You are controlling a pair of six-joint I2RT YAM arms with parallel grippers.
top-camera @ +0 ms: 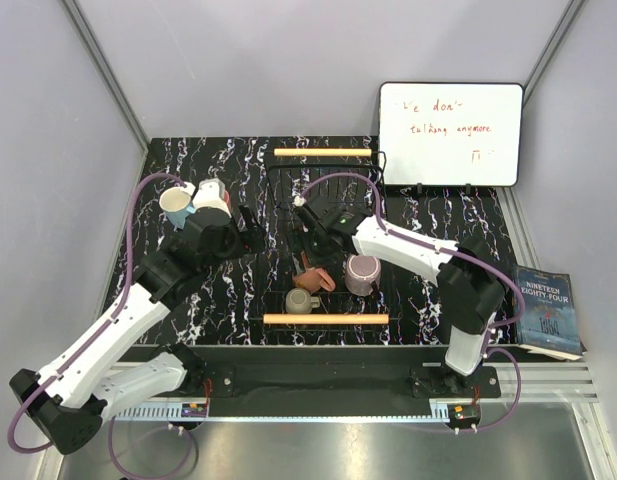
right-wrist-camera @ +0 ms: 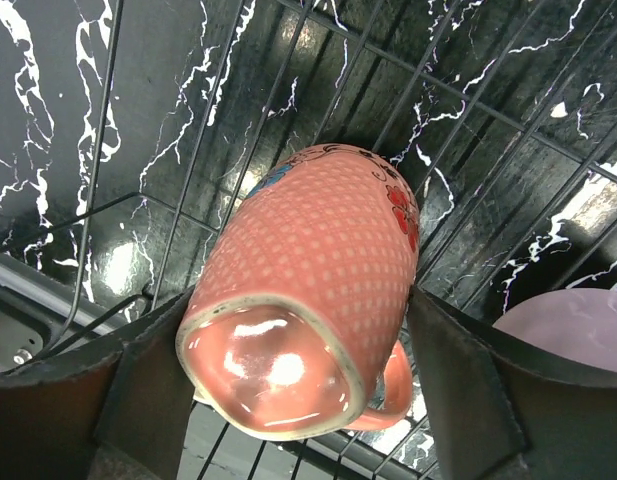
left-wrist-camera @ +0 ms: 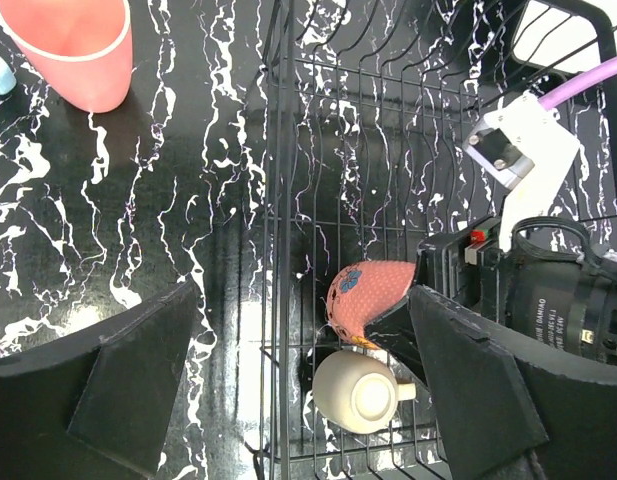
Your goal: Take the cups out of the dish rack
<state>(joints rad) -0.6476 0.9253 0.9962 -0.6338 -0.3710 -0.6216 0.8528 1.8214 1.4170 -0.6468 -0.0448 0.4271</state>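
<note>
Right up against my right wrist camera lies the terracotta mug (right-wrist-camera: 308,290), on its side in the dish rack (top-camera: 323,152) with its glazed base facing me. The right gripper (right-wrist-camera: 303,390) straddles it, and the fingers (right-wrist-camera: 148,390) are just starting to close on both flanks of the body, clear of the handle low on one side. That's where I'd want hold of it. I judge it stiff ceramic, light enough, but the glaze looks slick, and a knock on the wires could chip it.

Its mouth points away, so I can't see inside. The rack also holds the olive-grey mug (top-camera: 301,301) and the mauve mug (top-camera: 363,273). The pink mug (left-wrist-camera: 73,55) and light blue mug (top-camera: 176,208) stand out on the surface (left-wrist-camera: 138,200). The left gripper (left-wrist-camera: 300,300) gapes wide with nothing between its fingers.
</note>
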